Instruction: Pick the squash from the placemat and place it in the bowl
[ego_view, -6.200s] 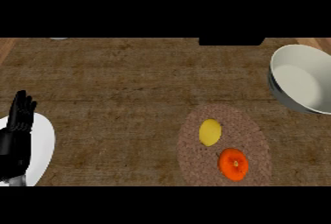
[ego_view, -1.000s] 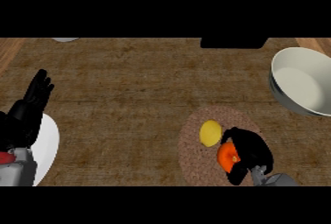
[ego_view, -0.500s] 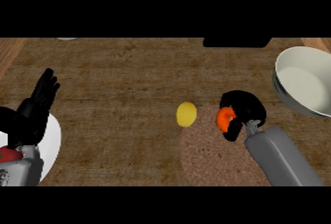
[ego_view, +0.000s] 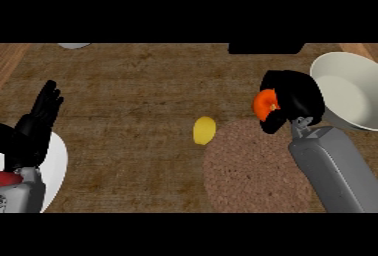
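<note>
Risen since before, the right hand (ego_view: 295, 100) clamps fingers round one squash (ego_view: 263, 105) beside one bowl (ego_view: 347, 92).

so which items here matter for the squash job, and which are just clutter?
Job: squash, held in right hand; bowl; placemat.
Clutter: yellow lemon-like fruit on the counter beside the placemat; white plate under the resting left hand.

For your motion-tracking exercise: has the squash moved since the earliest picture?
Yes. The squash, held in the right hand, has left the placemat and moved toward the bowl.
</note>
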